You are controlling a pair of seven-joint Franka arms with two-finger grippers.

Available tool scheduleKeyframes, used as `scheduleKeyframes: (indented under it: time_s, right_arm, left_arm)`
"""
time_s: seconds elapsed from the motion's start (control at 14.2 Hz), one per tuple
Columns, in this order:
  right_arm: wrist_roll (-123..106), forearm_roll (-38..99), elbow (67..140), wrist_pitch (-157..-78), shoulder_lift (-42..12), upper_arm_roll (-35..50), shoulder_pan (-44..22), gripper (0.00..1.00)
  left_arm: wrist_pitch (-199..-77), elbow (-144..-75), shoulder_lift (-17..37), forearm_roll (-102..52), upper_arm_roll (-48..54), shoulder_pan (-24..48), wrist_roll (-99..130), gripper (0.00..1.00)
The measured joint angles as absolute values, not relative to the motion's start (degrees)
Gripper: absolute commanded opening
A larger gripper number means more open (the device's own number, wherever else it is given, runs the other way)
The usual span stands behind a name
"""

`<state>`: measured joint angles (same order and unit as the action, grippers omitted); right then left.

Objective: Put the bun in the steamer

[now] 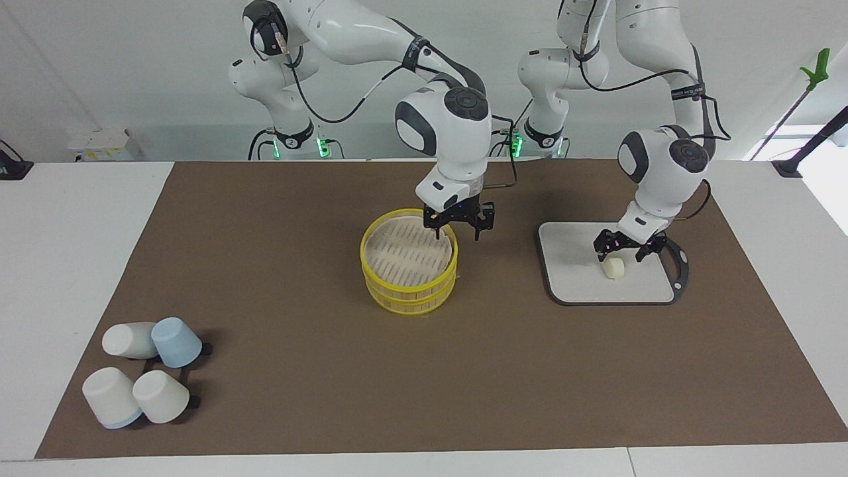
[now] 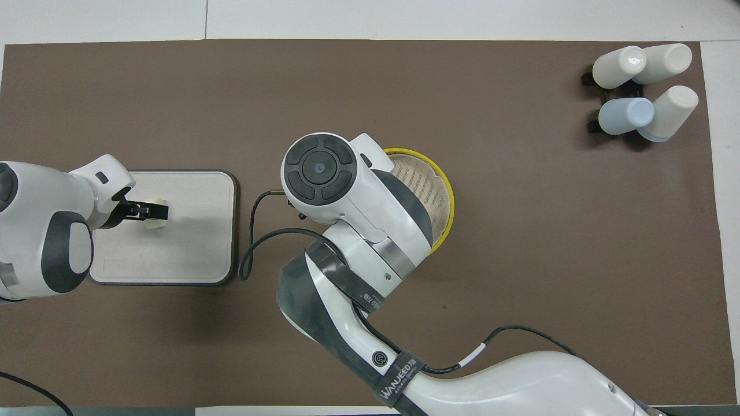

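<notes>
With bun [image 1: 613,267] on board [image 1: 570,278], L gripper [image 1: 623,249] open just above.

light: bright, even | shadows: soft, short | focus: sharp | glare: none

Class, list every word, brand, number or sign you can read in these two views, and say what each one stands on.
"WANJEED": white letters on the black strap around the right arm's cable, overhead view.
A round spiral logo beside that strap, on the arm's shell; no letters to read.
A faint embossed mark in one corner of the grey board: too small to read.
The steamer, bun and cups show no writing.
</notes>
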<state>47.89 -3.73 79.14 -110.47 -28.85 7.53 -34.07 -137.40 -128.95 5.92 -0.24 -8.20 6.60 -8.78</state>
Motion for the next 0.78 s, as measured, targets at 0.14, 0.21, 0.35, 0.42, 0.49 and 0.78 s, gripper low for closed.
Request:
scheduleKeyframes:
  time_s: [0.14,0.21,0.35,0.42,0.49,0.78]
  right_arm:
    - [47.9,-3.7,80.0,-111.5,-29.2,7.5,-34.1,0.86]
    - [47.9,-3.7,80.6,-111.9,-29.2,7.5,-34.1,0.85]
    - [47.9,-3.8,81.3,-112.4,-29.2,7.5,-34.1,0.84]
    - [47.9,-4.2,81.5,-112.4,-29.2,7.5,-34.1,0.83]
    - [47.9,-4.6,81.6,-112.4,-29.2,7.5,-34.1,0.78]
    - [47.9,-5.4,82.1,-112.5,-29.6,7.5,-34.3,0.61]
  left_arm:
    - [-139.0,-129.1,7.0,-0.8,-8.0,6.6,-8.8,1.0]
    - [-139.6,-129.1,7.6,-1.4,-7.9,6.6,-8.7,1.0]
    - [-140.0,-129.1,8.3,-2.0,-7.8,6.6,-8.7,0.97]
    - [-140.0,-129.1,8.3,-2.1,-7.8,6.6,-8.7,0.93]
    - [-140.0,-129.1,8.3,-2.1,-7.8,6.6,-8.7,0.83]
    - [-140.0,-129.1,8.3,-2.1,-7.7,6.6,-8.7,0.32]
